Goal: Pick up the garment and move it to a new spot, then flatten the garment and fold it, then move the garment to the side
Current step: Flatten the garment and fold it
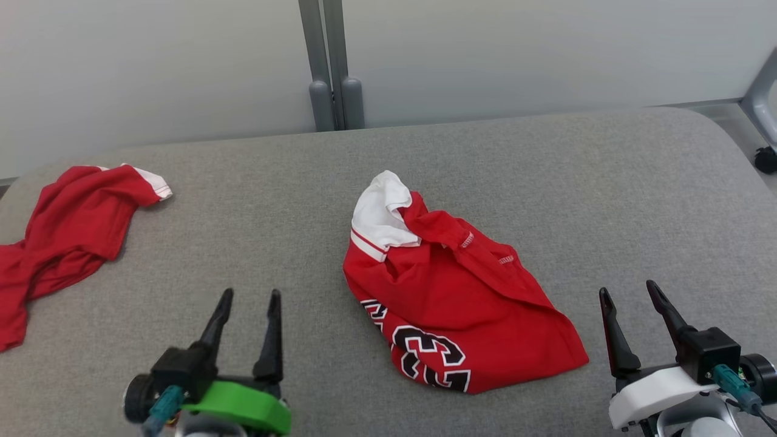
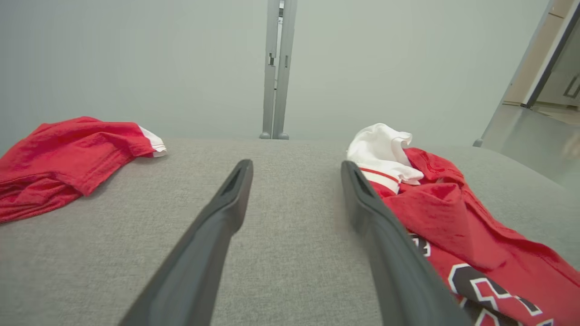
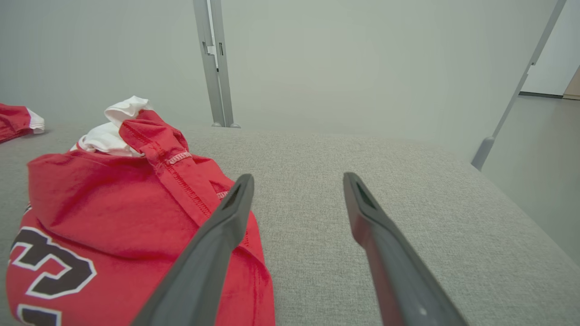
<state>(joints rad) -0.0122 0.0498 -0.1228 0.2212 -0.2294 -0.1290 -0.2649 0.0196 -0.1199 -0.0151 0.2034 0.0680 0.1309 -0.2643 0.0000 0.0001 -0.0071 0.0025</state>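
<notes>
My left hand (image 1: pixel 251 295) and right hand (image 1: pixel 627 288) gape empty beside the shirt (image 1: pixel 461 291), likely soft and light; I'd pinch its white sleeve (image 1: pixel 379 212).

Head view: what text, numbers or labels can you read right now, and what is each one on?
"3" (likely): a big black, white-edged character on the red jersey, near its lower edge. The characters beside it are cut off by folds and cannot be read.
The small seam tabs on the jersey are too small to read.
The other red garment has no text showing.
</notes>
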